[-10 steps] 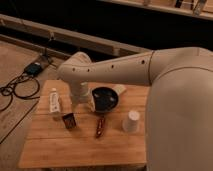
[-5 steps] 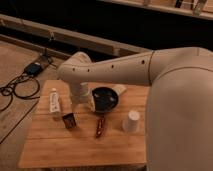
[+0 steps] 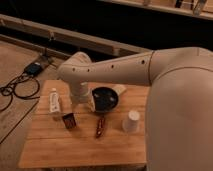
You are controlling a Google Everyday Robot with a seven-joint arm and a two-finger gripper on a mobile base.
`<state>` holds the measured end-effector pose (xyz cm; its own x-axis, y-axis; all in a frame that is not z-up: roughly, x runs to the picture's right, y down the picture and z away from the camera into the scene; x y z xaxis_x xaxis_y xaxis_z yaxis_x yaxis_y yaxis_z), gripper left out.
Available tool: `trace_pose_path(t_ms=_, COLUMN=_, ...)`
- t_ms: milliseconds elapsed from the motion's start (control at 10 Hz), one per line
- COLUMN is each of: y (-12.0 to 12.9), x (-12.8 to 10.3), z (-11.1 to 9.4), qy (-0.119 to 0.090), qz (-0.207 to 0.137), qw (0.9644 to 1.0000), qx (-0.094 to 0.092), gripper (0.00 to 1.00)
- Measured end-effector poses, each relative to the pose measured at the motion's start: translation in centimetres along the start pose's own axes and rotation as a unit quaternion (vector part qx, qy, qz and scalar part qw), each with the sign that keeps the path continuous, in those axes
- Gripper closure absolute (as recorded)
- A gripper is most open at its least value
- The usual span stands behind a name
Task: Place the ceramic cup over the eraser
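Gripper (image 3: pixel 81 102) at the end of the robot's single pale arm (image 3: pixel 115 70), hanging well above the far part of a wooden table (image 3: pixel 75 150), its tip largely masked by the thick wrist above it. Its fingers stand wide apart and nothing can be seen between them, so it reads as empty-handed and ready to take something. The single camera view looks down on the table from the robot's side, with the bulky arm sweeping in from the picture's right, bending, then dropping straight down. Just beside the gripper, on the picture's right, sits a black bowl (image 3: pixel 105 98); on its other side, a little apart, stands a white bottle (image 3: pixel 54 101). The eraser (image 3: pixel 69 120), a small dark block, rests on the wood near the gripper, closer to the camera and slightly toward the bottle's side. A slim red-and-dark stick (image 3: pixel 100 127) lies near the eraser, in front of the bowl. The ceramic cup (image 3: pixel 131 121), small and white, stands free on the table well apart from the gripper, beyond the bowl and stick on the picture's right. Both task items sit untouched with open space around them, which should leave room for a grasp from above. The gripper seems poised nearer the eraser than the cup, so the pickup is judged not yet begun. Dark cables (image 3: pixel 15 90) trail on the floor beyond the table.
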<state>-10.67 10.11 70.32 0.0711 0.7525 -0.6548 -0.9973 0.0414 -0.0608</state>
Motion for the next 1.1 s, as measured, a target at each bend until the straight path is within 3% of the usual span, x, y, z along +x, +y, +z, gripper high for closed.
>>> trace_pose_path(t_ms=400, y=-0.8, x=0.0, z=0.0, qy=0.001, qz=0.007, qw=1.0, qx=0.0, gripper=0.35)
trace_pose_path(t_ms=800, y=-8.2, x=-0.7, z=0.3, qy=0.008, qz=0.041, qw=0.9989, qx=0.022, gripper=0.35)
trace_pose_path(t_ms=1100, y=-13.3, x=-1.1, z=0.6, qy=0.005, qz=0.064, qw=0.9975, qx=0.028, gripper=0.35)
